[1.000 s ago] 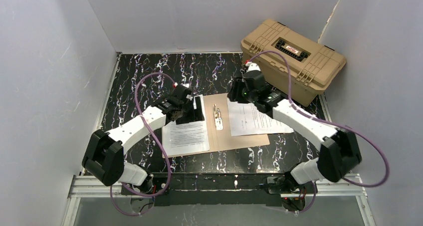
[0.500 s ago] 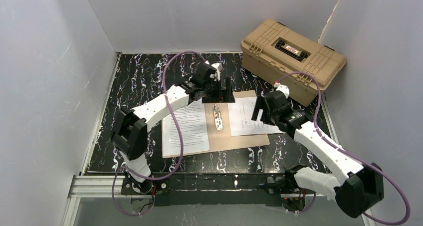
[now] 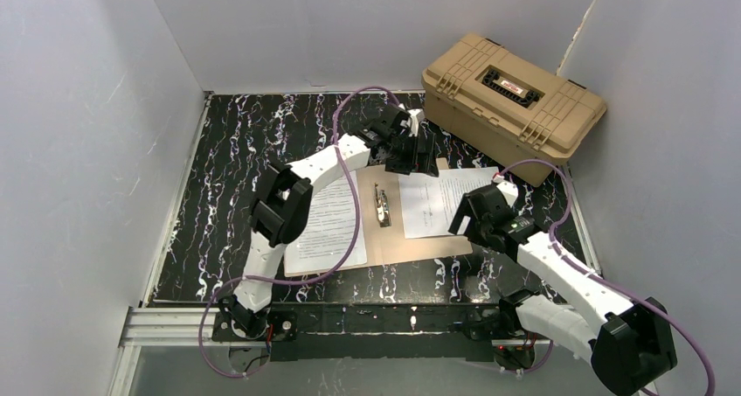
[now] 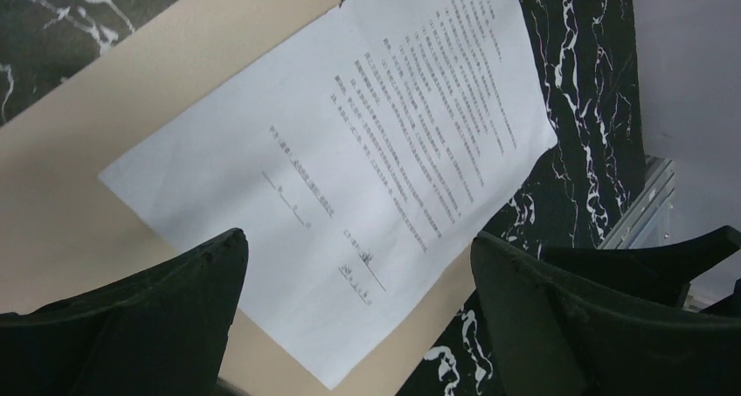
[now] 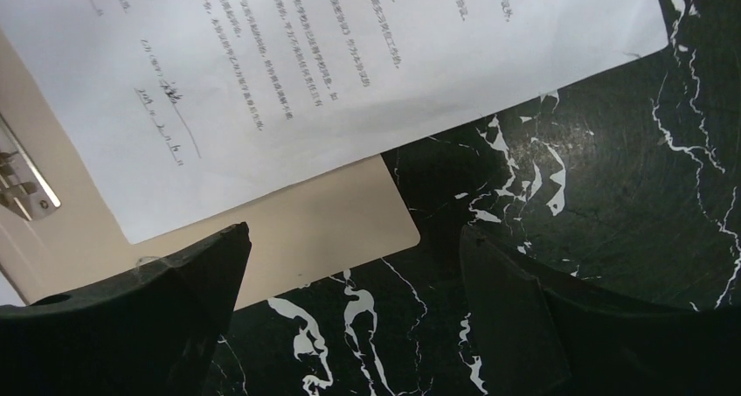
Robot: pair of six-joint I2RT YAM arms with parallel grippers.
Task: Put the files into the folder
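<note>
Since 0.5 s ago the left arm has swung further toward 3 o'clock along the far edge of the folder (image 3: 411, 244), while the right arm has drawn back toward 5 o'clock, off the paper.

Seen from above, the folder lies open and flat at the middle of the black marbled table (image 3: 227, 151), its silver clip (image 3: 381, 205) on the spine. 1 of the 2 files, the left sheet (image 3: 332, 230), rests on the flap at 9 o'clock of the clip, partly hidden by the left arm. The right sheet (image 3: 432, 202) lies on the flap at 3 o'clock, turned a little askew, and overhangs that flap's outer edge onto the table.

The left gripper (image 3: 419, 162) hangs over the 12 o'clock edge of the folder, above the top of the right sheet. Its wrist camera shows both fingers (image 4: 148, 317) spread wide with nothing between them, the printed sheet (image 4: 349, 142) and bare folder board (image 4: 131, 107) below.

The right gripper (image 3: 463, 224) sits at 4 o'clock of the clip, over the near corner of the right flap. Its fingers (image 5: 140, 317) are likewise spread and empty, above the flap corner (image 5: 349, 212) and the table (image 5: 568, 195).

A tan plastic case (image 3: 511, 99) stands at 1 o'clock, close to the folder.
</note>
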